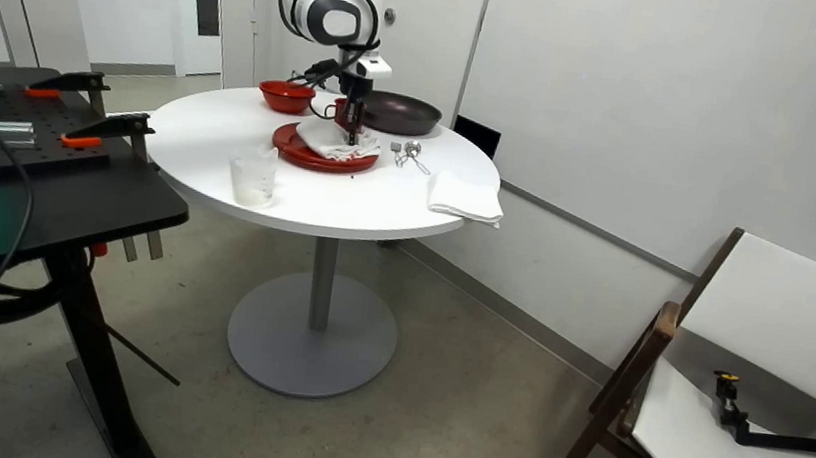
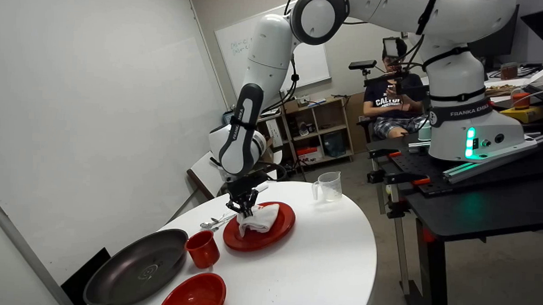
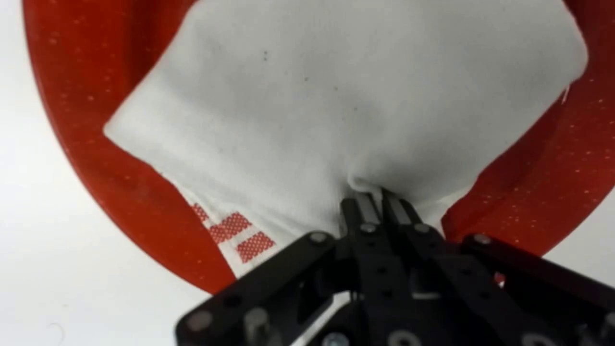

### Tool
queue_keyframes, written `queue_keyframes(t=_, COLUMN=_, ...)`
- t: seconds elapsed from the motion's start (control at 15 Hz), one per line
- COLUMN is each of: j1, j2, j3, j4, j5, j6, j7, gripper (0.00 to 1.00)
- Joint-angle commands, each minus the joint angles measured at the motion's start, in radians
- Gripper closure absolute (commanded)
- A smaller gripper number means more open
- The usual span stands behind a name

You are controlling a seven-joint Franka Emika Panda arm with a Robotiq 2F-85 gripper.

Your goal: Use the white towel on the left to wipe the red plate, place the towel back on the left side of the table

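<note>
A white towel (image 3: 288,105) lies folded and rumpled across the red plate (image 3: 72,96), with red patches along one edge that reaches the plate's rim. My gripper (image 3: 378,201) points down over the plate, shut on a pinched fold of the cloth near one side. Both exterior views show the same grip: the gripper (image 1: 352,136) reaches the towel (image 1: 326,137) on the plate (image 1: 319,164). Much of the plate's middle is covered by the cloth. The round white table (image 1: 348,211) carries all of this.
Around the plate stand a red mug (image 2: 203,249), a red bowl (image 1: 286,98), a black pan (image 1: 402,115) and a clear measuring jug (image 1: 252,177). Metal utensils (image 1: 410,154) lie close by. Another folded white cloth (image 1: 464,198) slightly overhangs the table edge.
</note>
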State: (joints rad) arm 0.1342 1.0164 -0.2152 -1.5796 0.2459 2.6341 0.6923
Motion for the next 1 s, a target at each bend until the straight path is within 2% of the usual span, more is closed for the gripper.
queue_keyframes(t=0.0, j1=-0.007, j2=0.025, j3=-0.013, j4=0.044, j5=-0.048, j6=-0.152, j7=0.05, gripper=0.97)
queue_keyframes(t=0.6, j1=-0.181, j2=0.044, j3=0.192, j4=0.199, j5=0.037, j6=-0.591, j7=-0.145, gripper=0.97)
queue_keyframes(t=0.93, j1=-0.243, j2=0.062, j3=0.271, j4=0.248, j5=0.129, j6=-0.686, j7=-0.309, gripper=0.97)
